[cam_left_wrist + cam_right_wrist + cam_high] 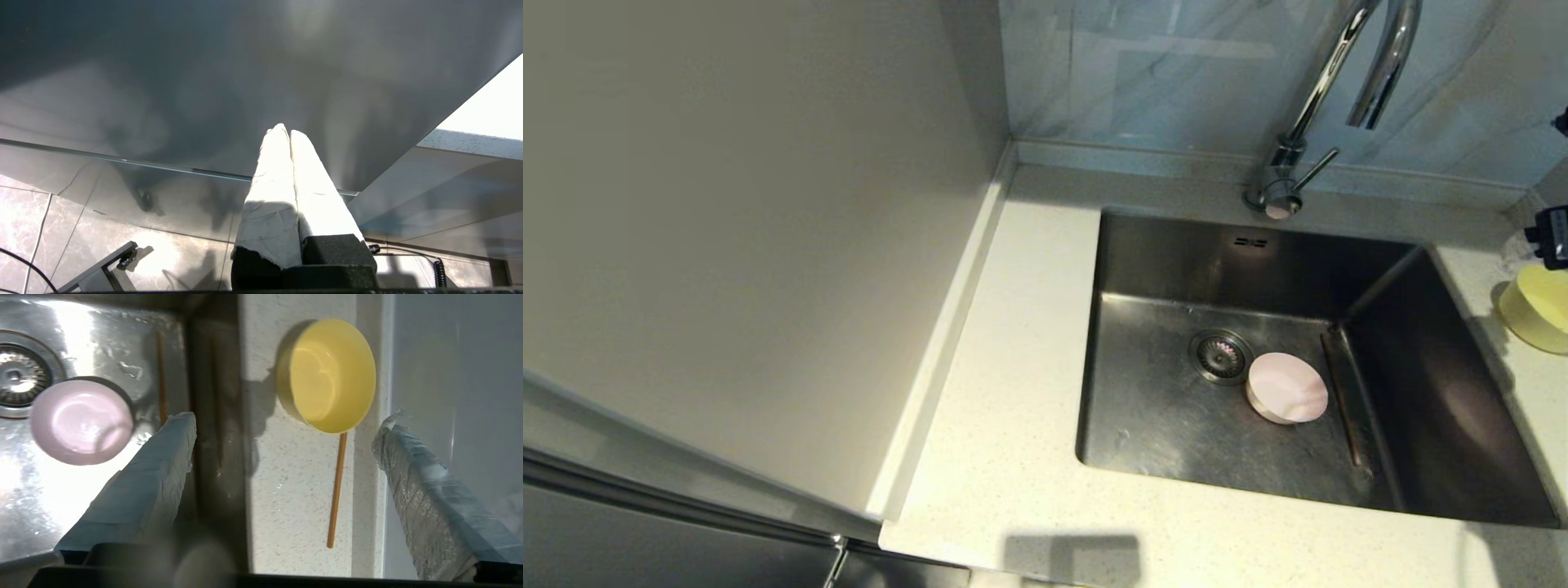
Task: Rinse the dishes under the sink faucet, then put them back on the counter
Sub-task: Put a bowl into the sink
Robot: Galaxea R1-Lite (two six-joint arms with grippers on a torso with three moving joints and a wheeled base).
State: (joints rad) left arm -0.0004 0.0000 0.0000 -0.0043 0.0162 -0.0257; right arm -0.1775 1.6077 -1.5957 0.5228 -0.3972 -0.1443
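The yellow-green bowl [331, 375] sits on the counter [286, 506] to the right of the sink [1160, 425], at the right edge of the head view as bowl [1539, 310]. One chopstick [337, 490] lies on the counter with an end hidden under that bowl. The pink bowl [1286, 388] stands on the sink floor beside the drain [1221, 355]. The other chopstick [1342, 400] lies along the basin's right wall. My right gripper [286, 420] hangs open above the counter, holding nothing, its fingers straddling bowl and chopstick. My left gripper [286, 132] is shut and empty, parked low by the cabinet front.
The chrome faucet [1339, 82] rises behind the sink, its spout over the basin's back right. A beige wall panel [752, 245] fills the left. A strip of counter [1013, 392] runs left of the sink. A raised edge [369, 498] borders the counter beside the yellow-green bowl.
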